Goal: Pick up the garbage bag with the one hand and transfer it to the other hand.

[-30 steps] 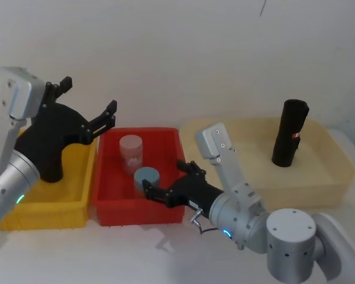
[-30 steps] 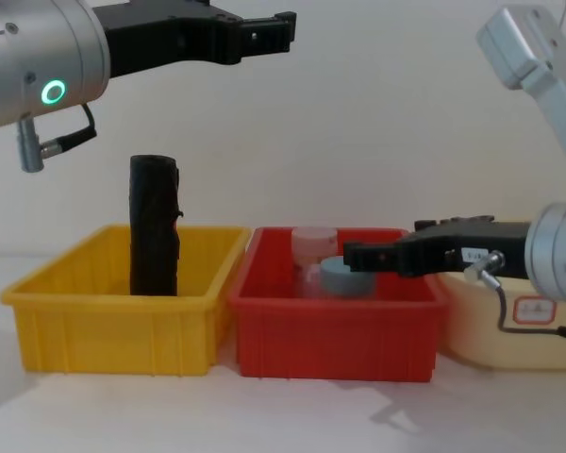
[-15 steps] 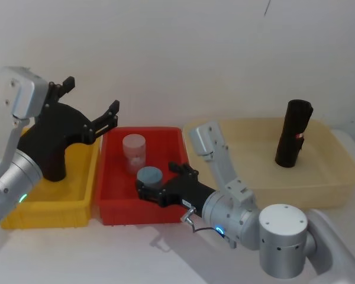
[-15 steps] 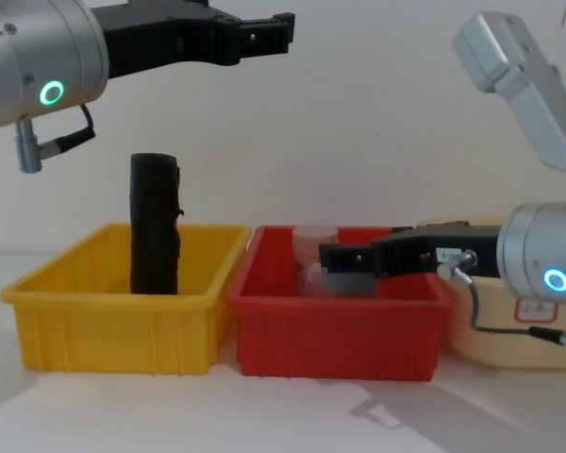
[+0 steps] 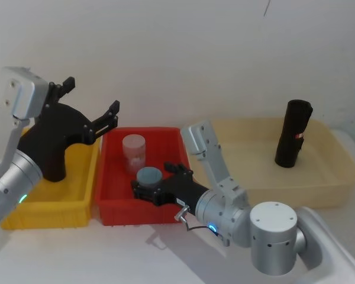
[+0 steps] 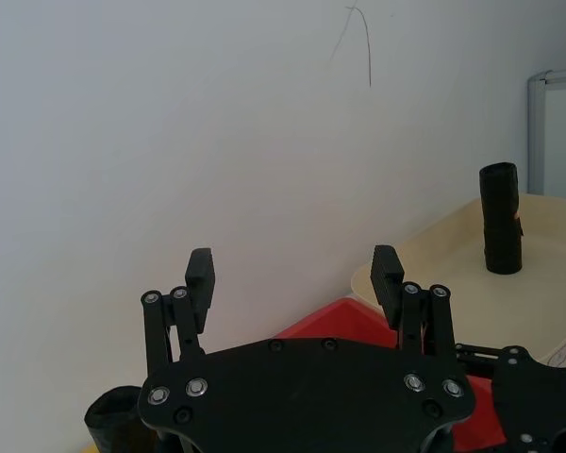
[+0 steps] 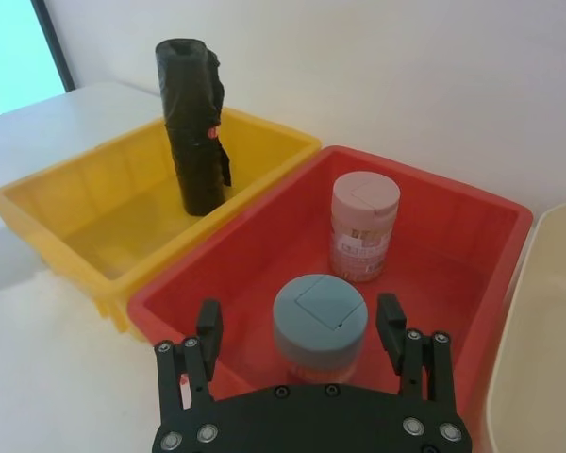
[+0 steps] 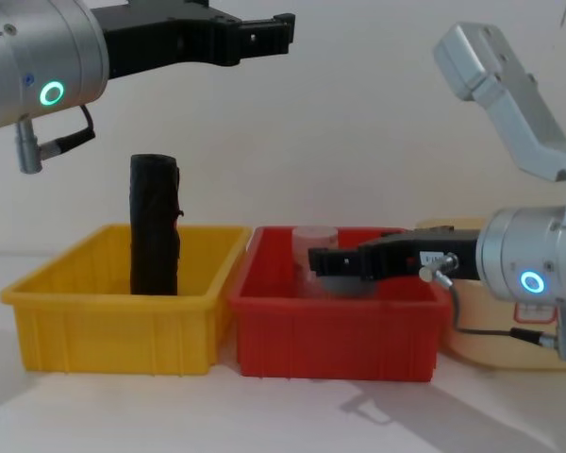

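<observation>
The garbage bag (image 5: pixel 293 133), a smooth black roll with a small red mark, stands upright in the beige tray (image 5: pixel 331 177) at the far right, and the left wrist view shows it far off (image 6: pixel 502 219). My left gripper (image 5: pixel 90 96) on the green-ringed arm hangs open and empty high over the seam between the yellow and red bins (image 6: pixel 293 269). The right gripper (image 5: pixel 157 178) on the blue-lit arm is low over the red bin's front, open, its fingertips either side of a blue-lidded jar (image 7: pixel 318 316). Both grippers are far from the bag.
A second black roll with a ragged flap (image 8: pixel 155 226) stands in the yellow bin (image 5: pixel 41 216). The red bin (image 5: pixel 136 213) holds the blue-lidded jar and a pink-lidded jar (image 5: pixel 133 151). A white wall runs close behind the bins.
The right gripper has slid toward the robot's left along the red bin's front, closing in on the blue-lidded jar. The left arm and the garbage bag have not moved.
</observation>
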### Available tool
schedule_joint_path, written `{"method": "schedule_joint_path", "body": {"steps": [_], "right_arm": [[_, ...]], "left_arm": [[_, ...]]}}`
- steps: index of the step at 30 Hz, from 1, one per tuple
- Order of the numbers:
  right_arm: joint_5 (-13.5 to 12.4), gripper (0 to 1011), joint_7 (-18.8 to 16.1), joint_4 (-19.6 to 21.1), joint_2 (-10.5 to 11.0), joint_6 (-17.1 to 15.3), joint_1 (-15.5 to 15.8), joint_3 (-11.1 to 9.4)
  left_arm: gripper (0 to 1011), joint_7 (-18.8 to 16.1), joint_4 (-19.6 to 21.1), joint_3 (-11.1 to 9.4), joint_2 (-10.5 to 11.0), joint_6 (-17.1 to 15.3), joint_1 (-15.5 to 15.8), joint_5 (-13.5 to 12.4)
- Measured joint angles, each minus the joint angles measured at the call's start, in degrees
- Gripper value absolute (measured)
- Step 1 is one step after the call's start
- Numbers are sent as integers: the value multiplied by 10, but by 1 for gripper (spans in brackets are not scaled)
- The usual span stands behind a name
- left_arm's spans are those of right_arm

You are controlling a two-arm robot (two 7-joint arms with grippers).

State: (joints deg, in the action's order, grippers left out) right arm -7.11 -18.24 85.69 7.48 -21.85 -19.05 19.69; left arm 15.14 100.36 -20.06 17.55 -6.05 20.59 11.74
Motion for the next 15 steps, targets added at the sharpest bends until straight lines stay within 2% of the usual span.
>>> {"method": "schedule_joint_path", "body": {"steps": [15], "right_arm": [[-1,1000,11,-30,-6,7,-15,8]], "left_arm": [[1001,0,0,0,0,0,0,0]]}}
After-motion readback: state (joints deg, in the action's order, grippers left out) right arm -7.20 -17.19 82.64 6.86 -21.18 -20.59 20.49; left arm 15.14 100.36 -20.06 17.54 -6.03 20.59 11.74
